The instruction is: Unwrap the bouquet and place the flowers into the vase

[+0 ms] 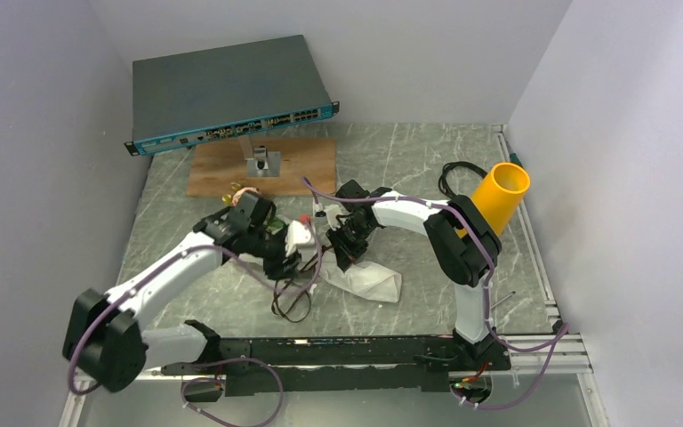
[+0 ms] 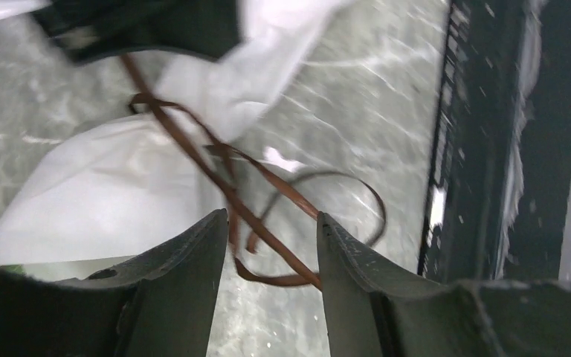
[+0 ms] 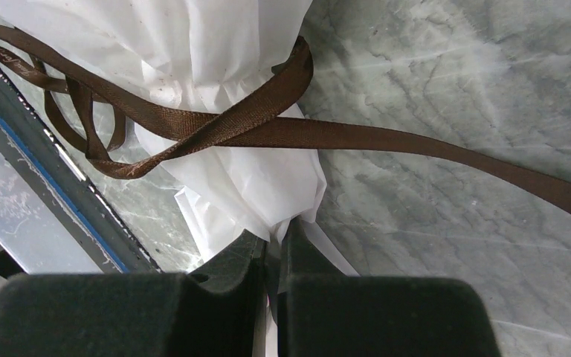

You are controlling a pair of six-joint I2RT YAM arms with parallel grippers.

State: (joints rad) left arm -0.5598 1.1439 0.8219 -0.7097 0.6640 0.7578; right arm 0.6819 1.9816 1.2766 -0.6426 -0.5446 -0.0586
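**Ribbon loose, wrap pinched: soft goods at mid-tabletop**

The bouquet (image 1: 362,279) lies at the centre of the tabletop (image 1: 409,169), with the yellow vase (image 1: 501,197) well apart at about 2 o'clock from it. This looks like light, floppy stuff. The paper sheet (image 3: 215,44) is thin and crumples easily, and the brown ribbon (image 3: 268,97) is limp and slides (the blooms themselves sit behind the arms, too hidden to judge).

The right end effector (image 3: 276,238) is clamped on a gathered fold of the paper just below the ribbon's crossing. That is probably a good spot, since bunched paper should tear less than a single layer. The left end effector (image 2: 271,223) stands with its fingers apart and gripping nothing, and the ribbon's loops lie on the table below them.

The left arm reaches from its base toward 2 o'clock, wrist tipped down at the wrap. The right arm climbs to a high elbow, then stretches toward 9 o'clock, wrist pitched down. When it comes to the stems, a low, gentle grip looks wisest.
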